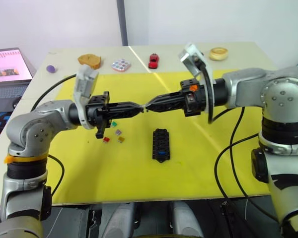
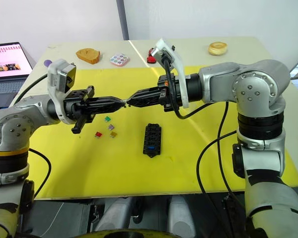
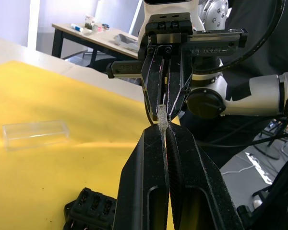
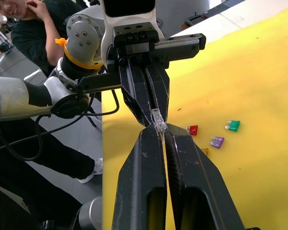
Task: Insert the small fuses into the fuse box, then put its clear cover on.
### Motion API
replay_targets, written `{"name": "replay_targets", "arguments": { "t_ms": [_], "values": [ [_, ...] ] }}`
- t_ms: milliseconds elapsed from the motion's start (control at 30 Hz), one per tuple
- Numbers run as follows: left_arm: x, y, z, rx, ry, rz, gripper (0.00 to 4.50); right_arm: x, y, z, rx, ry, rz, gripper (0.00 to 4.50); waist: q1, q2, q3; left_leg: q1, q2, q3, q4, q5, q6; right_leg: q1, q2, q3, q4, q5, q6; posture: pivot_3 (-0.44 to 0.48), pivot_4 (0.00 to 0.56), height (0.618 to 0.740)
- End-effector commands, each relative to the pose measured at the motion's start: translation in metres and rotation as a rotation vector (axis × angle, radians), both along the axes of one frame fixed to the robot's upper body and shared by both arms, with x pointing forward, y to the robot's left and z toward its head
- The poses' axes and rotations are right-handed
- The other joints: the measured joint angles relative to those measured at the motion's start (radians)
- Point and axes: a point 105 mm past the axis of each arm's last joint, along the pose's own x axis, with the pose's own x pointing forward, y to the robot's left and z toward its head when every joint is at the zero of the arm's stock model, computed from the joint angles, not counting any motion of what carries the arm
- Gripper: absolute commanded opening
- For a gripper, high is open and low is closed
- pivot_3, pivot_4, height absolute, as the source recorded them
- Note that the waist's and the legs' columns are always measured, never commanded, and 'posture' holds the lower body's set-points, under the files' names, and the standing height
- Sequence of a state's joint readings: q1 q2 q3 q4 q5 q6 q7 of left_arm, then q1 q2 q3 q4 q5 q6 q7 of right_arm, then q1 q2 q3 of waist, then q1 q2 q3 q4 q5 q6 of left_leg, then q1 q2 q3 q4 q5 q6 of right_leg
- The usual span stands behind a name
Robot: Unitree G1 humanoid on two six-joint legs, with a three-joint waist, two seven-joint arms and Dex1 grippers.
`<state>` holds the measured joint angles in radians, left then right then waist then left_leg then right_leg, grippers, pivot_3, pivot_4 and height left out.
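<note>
Pinching one pale fuse (image 3: 162, 115) tip to tip above the table (image 1: 238, 54), left gripper (image 1: 137, 108) and right gripper (image 1: 151, 104) both clamp it, likely regripping; the fuse box (image 1: 160, 145) lies below.

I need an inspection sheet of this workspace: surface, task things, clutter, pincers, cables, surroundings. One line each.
Surface: yellow mat on a pale table.
Task things: fuse box on the mat, one blue fuse seated; red fuse, green fuse and purple fuse loose on the mat; clear cover lying on the mat, apart from the box.
Clutter: toy car, dotted disc, two bread-like pieces, small purple ball, along the table's far edge.
Pincers: left pincer and right pincer tip to tip above the mat, both pinching one small clear fuse.
Cables: black cables hang from both arms.
Surroundings: laptop on the left; a seated person in the right wrist view.
</note>
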<state>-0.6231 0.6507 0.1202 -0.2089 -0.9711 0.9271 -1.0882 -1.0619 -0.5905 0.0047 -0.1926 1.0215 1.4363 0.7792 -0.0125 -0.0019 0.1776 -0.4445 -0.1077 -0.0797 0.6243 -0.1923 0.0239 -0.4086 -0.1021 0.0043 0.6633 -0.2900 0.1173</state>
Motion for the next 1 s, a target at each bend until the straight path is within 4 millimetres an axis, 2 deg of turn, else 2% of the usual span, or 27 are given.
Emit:
{"name": "replay_targets", "arguments": {
  "t_ms": [33, 100, 167, 267, 333, 367, 467, 567, 800, 1000],
  "values": [
    [0.001, 0.002, -0.006, 0.090, 0.016, 0.009, 0.31, -0.009, -0.002, 0.007, -0.019, -0.119, 0.028, 0.08, 0.001, 0.000, 0.000, 0.000, 0.000, 0.000, 0.000, 0.000, 0.000, 0.000, 0.000, 0.000, 0.000, 0.000, 0.000, 0.000, 0.150, 0.740],
    [-0.001, 0.012, -0.032, 0.247, 0.025, 0.033, 1.03, -0.011, -0.007, -0.010, -0.082, -0.249, 0.029, 0.00, 0.000, 0.000, 0.000, 0.000, 0.000, 0.000, -0.001, 0.000, 0.000, 0.000, 0.000, 0.000, -0.001, 0.000, 0.000, 0.000, 0.150, 0.740],
    [-0.003, 0.020, -0.055, 0.353, 0.020, 0.054, 2.10, -0.014, -0.010, -0.022, -0.097, -0.325, 0.044, 0.00, -0.002, 0.000, 0.000, 0.001, 0.000, 0.001, -0.003, 0.000, 0.000, 0.000, 0.000, 0.000, -0.003, 0.000, 0.000, 0.000, 0.150, 0.740],
    [-0.004, 0.024, -0.082, 0.464, -0.046, 0.057, 3.37, -0.010, -0.014, -0.037, -0.109, -0.391, 0.039, 0.00, -0.002, 0.001, 0.001, 0.001, 0.000, 0.002, -0.004, 0.000, 0.000, -0.001, 0.000, 0.002, -0.003, 0.000, 0.000, 0.000, 0.150, 0.740],
    [-0.003, 0.018, -0.090, 0.479, -0.108, 0.061, 4.21, -0.003, -0.018, -0.052, -0.155, -0.419, 0.016, 0.00, 0.001, 0.001, 0.001, 0.001, 0.000, 0.002, -0.004, 0.001, -0.001, -0.001, 0.000, 0.002, -0.003, 0.000, 0.000, 0.000, 0.150, 0.740],
    [-0.002, 0.014, -0.091, 0.469, -0.127, 0.059, 4.44, -0.002, -0.020, -0.058, -0.164, -0.427, 0.015, 0.00, 0.005, 0.000, 0.000, 0.001, 0.000, 0.002, -0.004, 0.001, -0.001, -0.001, 0.000, 0.002, -0.003, 0.000, 0.000, 0.000, 0.150, 0.740],
    [-0.009, 0.005, -0.090, 0.425, -0.157, 0.034, 4.44, -0.006, -0.025, -0.071, -0.167, -0.432, 0.037, 0.00, 0.010, 0.000, 0.001, 0.000, 0.000, 0.001, -0.004, 0.000, -0.001, 0.000, -0.001, 0.001, -0.006, 0.000, 0.000, 0.000, 0.150, 0.740],
    [-0.016, -0.001, -0.099, 0.434, -0.161, 0.000, 4.44, -0.013, -0.033, -0.091, -0.216, -0.405, 0.096, 0.00, 0.016, 0.000, 0.001, 0.000, 0.000, 0.001, -0.004, 0.000, 0.000, 0.000, -0.001, 0.001, -0.007, 0.000, 0.000, 0.000, 0.150, 0.740],
    [-0.011, -0.012, -0.106, 0.431, -0.194, 0.022, 4.44, -0.008, -0.039, -0.105, -0.212, -0.366, 0.067, 0.00, 0.022, 0.000, 0.001, 0.001, 0.001, 0.001, -0.004, 0.000, 0.000, 0.001, 0.000, 0.001, -0.007, 0.000, 0.000, 0.000, 0.150, 0.740],
    [-0.012, -0.014, -0.110, 0.460, -0.183, 0.010, 4.44, -0.007, -0.043, -0.113, -0.231, -0.340, 0.058, 0.00, 0.024, 0.000, 0.001, 0.001, 0.001, 0.001, -0.004, 0.000, 0.000, 0.002, 0.000, 0.001, -0.007, 0.000, 0.000, 0.000, 0.150, 0.740]
  ]
}}
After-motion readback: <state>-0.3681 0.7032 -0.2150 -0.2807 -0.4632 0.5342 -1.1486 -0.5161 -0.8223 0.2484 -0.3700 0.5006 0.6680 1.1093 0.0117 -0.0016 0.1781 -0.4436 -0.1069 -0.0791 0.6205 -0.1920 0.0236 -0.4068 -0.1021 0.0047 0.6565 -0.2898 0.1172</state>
